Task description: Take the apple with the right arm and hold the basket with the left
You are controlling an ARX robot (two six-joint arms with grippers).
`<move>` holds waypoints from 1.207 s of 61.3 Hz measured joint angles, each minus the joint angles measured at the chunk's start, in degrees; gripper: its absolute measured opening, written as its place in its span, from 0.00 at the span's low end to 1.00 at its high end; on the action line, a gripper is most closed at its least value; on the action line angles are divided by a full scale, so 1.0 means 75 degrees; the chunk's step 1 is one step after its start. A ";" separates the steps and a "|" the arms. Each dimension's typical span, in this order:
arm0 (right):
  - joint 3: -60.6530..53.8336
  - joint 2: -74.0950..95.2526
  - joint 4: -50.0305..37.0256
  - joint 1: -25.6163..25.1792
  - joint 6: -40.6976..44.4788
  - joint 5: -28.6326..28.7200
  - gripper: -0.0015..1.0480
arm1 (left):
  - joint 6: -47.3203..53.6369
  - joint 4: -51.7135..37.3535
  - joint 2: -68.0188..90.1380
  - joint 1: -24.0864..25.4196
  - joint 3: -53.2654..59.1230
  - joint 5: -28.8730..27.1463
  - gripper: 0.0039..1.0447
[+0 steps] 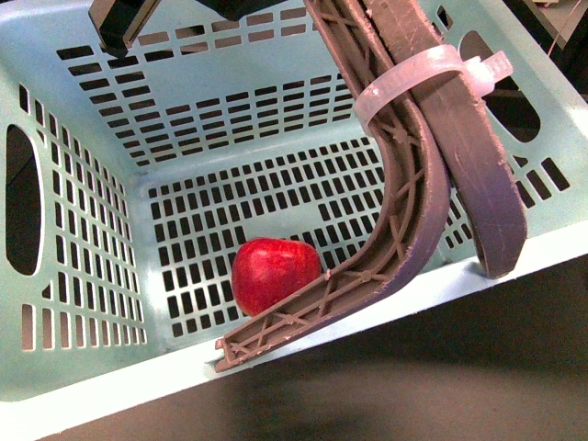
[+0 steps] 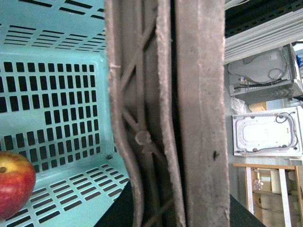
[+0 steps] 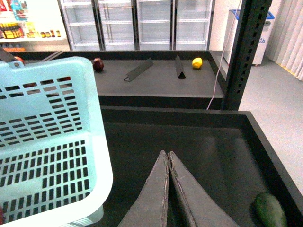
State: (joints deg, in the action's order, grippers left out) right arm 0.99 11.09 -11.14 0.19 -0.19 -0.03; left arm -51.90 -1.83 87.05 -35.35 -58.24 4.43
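Left end effector [image 1: 360, 309] astride tilted basket [image 1: 92, 390]

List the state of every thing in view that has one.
Basket: tilted in the front view, gripped at its wall.
Apple: whole, lying on the Basket floor, ungripped.
Left gripper: shut on the Basket, fingers straddling its wall.
Right gripper: shut, empty.
Lemon: lying loose on the far shelf.
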 joint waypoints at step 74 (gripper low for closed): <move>0.0000 -0.1434 0.1472 0.0000 0.0003 -0.0012 0.92 | 0.0000 0.0000 0.0000 0.0000 0.0000 0.0003 0.15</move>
State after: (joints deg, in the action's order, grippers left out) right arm 0.99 0.34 -0.10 0.19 -0.16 -0.12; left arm -51.90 -1.83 87.05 -35.35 -58.24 4.45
